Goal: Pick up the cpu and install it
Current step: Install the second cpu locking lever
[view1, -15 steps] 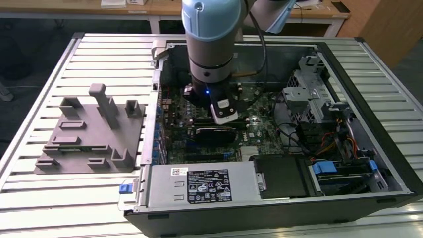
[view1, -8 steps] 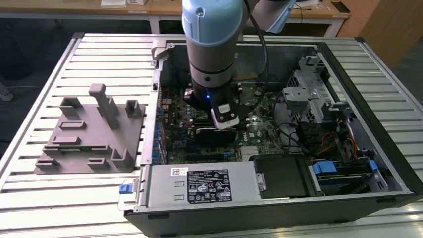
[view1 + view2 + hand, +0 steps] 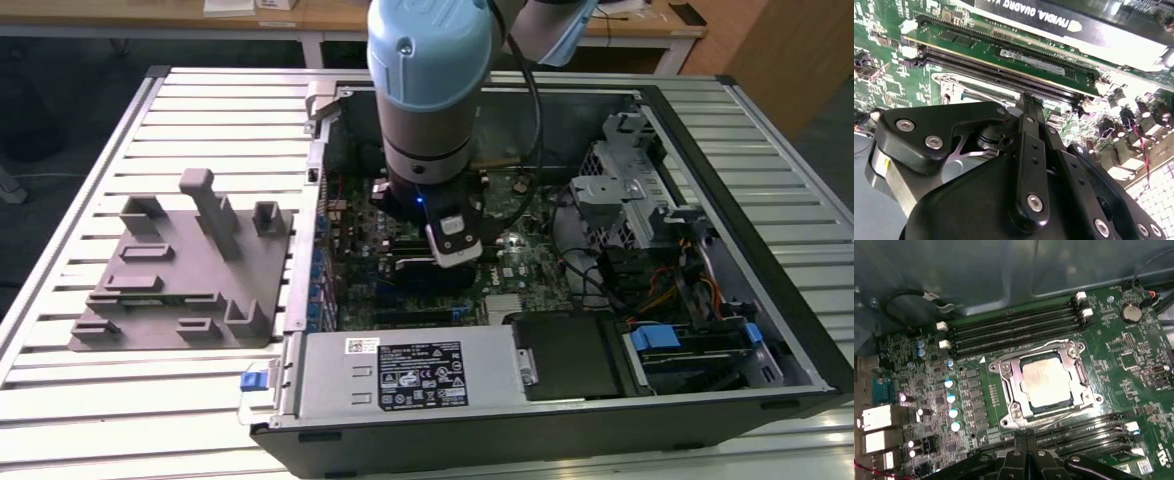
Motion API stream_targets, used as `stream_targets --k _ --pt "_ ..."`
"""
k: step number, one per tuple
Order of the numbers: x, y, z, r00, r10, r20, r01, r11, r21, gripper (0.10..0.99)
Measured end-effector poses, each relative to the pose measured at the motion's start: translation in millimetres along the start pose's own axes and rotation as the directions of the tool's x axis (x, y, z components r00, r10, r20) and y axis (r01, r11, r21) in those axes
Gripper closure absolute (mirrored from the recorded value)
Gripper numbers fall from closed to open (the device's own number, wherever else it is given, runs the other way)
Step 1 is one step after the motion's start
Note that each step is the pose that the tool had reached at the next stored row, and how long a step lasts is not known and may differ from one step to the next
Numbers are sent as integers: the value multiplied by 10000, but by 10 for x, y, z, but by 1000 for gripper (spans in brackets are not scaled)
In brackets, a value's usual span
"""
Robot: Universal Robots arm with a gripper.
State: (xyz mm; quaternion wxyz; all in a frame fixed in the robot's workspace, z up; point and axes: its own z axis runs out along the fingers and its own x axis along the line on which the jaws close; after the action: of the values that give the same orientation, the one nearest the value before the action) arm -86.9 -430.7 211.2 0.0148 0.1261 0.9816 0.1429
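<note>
The cpu (image 3: 1046, 383), a pale silver square chip, lies flat inside the metal-framed motherboard socket (image 3: 1005, 390) in the first wrist view. My gripper (image 3: 1025, 438) hovers just off one side of the socket, over the memory slots, with its black fingers pressed together and nothing between them. The second wrist view shows the same shut fingers (image 3: 1030, 107) above the socket's metal edge (image 3: 961, 85). In the exterior view the blue-grey arm (image 3: 427, 100) reaches straight down into the open computer case (image 3: 561, 430), over the motherboard.
A grey plastic fixture (image 3: 187, 280) sits on the slatted table at the exterior view's left. Inside the case are memory slots (image 3: 1014, 330), a graphics card (image 3: 1064, 20), capacitors (image 3: 951, 397), a power supply (image 3: 414, 375), drive cages (image 3: 627, 190) and loose cables (image 3: 667, 290).
</note>
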Motion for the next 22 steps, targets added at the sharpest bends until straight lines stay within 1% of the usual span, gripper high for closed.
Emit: stream_targets --k 5,11,16,18,22 --pt "3 -6 19 10000 7 -33 -7 9999 -134 980" --pt "34 -30 73 10000 15 -60 -16 9997 -238 980" --pt "49 -32 106 10000 21 -92 -25 9993 -366 980" --pt "53 -34 117 9999 24 -98 -28 9992 -389 980" --pt "60 -44 147 9999 24 -101 -28 9992 -400 980"
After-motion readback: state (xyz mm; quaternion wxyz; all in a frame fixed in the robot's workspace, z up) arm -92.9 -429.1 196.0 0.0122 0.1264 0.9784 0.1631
